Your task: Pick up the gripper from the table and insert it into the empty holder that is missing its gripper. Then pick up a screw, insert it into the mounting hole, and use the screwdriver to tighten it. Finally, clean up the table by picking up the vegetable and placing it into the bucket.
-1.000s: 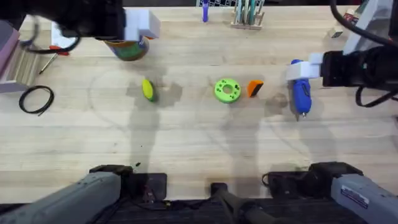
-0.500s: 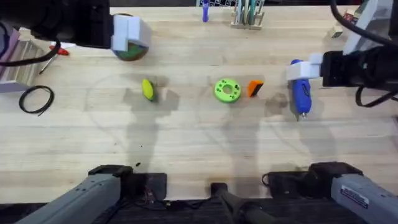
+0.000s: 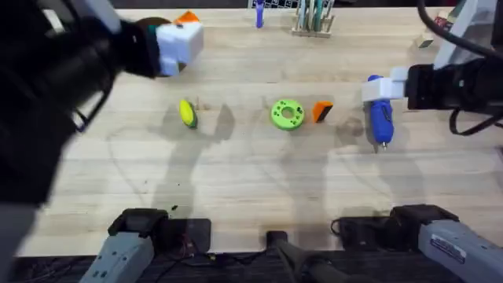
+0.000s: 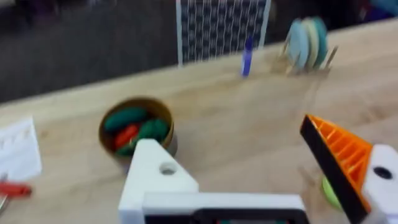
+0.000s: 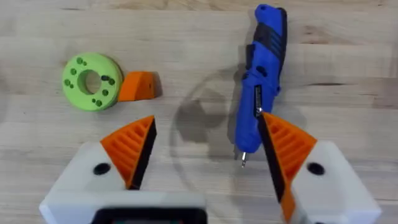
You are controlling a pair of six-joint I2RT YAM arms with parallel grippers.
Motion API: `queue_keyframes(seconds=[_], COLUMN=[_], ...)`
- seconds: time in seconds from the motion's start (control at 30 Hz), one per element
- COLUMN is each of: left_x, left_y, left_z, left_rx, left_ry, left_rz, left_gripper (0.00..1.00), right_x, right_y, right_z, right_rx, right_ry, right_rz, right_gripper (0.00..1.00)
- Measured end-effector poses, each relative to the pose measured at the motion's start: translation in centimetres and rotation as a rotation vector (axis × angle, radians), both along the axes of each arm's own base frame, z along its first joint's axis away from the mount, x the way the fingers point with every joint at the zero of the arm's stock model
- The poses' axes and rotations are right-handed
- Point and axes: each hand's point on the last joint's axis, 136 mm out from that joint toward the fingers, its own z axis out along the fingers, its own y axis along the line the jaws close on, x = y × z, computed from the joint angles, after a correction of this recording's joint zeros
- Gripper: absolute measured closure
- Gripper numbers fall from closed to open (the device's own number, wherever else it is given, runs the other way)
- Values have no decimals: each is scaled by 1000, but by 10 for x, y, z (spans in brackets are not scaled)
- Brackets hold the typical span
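Two arms. Right gripper: spread wide, empty, poised above screwdriver. Left gripper: one pad missing, nothing held, near bucket. Orange gripper: flat on table, beside green disc. Advised: approach from disc-free side, pinch across flat faces.

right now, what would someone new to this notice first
Probably the left arm rising large and dark over the table's left side. In the left wrist view one holder lacks its orange finger, with the bucket of red and green toys beyond. Mid-table lie the yellow vegetable, the green disc with the orange gripper beside it, and the blue screwdriver under the right arm's open fingers.
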Motion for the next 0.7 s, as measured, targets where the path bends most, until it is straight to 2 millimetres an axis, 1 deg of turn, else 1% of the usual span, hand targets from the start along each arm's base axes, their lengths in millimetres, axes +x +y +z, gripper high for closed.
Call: queue_keyframes(seconds=[0.27, 0.43, 0.47, 0.7], left_x=[-32, -47, -55, -70], left_y=[-10, -14, -17, -21], left_z=[-11, -28, -40, -57], left_rx=[-23, -28, -30, -24], left_ry=[-257, -364, -412, -494], left_rz=[-68, -94, -120, -178], left_gripper=[14, 14, 14, 13], right_x=[0, 0, 0, 0], right_y=[0, 0, 0, 0], right_z=[0, 0, 0, 0], right_rx=[0, 0, 0, 0], right_ry=[0, 0, 0, 0], right_rz=[0, 0, 0, 0], right_gripper=[17, 17, 17, 17])
